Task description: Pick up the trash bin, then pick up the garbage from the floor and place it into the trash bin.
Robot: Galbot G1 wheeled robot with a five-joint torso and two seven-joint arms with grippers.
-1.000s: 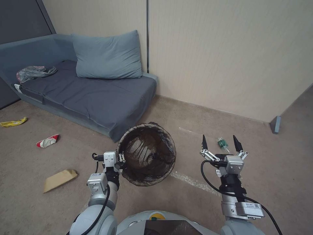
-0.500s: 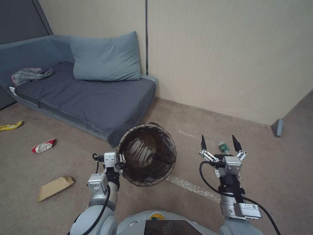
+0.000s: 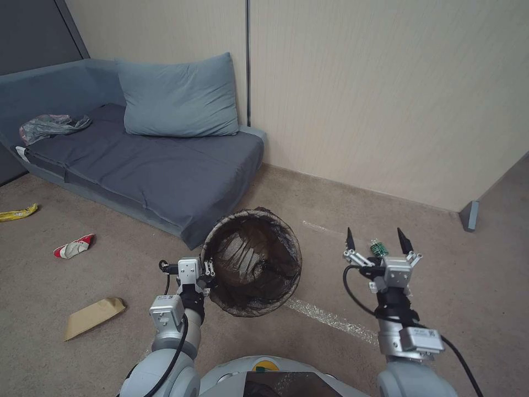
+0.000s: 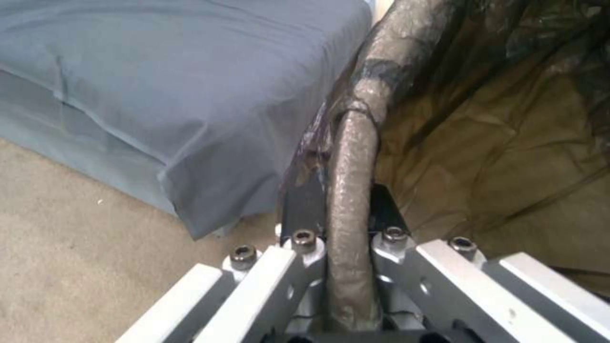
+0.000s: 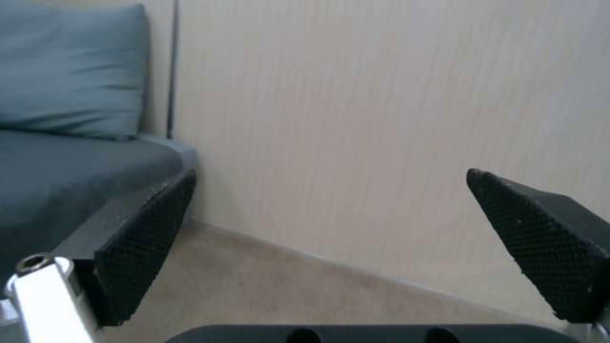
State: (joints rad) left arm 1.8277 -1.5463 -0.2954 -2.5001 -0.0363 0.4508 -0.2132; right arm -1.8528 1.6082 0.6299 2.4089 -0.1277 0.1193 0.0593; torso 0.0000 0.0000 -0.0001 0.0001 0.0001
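Holding the bin (image 3: 254, 262) level is the first care here: the left gripper (image 3: 208, 270) is clamped on its rim, one finger inside the dark liner and one outside, as the left wrist view shows at the rim (image 4: 350, 200). The bin hangs off the floor in front of the robot, just off the sofa's (image 3: 154, 160) near corner, its mouth tipped toward the head camera. A one-sided rim pinch probably lets the bin swing, so slow arm moves would suit.

The right gripper (image 3: 380, 241) hovers above the floor with its fingers spread wide and nothing between them. Just beyond it lies a small green-and-clear piece (image 3: 377, 248), likely the bottle, on the floor near the wall. To take it well, the gripper should come down straddling it across its narrow side and close only when low enough; a round bottle may roll off a shallow pinch.

Counted on the floor: one bottle, one tan paper bag (image 3: 93, 318) to the left, one red-and-white wrapper (image 3: 73, 246) farther left, and one yellow packet (image 3: 18, 212) at the left edge. That makes four pieces of garbage in sight. One bin, one cushion (image 3: 179, 96) and one grey plastic bag (image 3: 49, 125) on the sofa's far left end.
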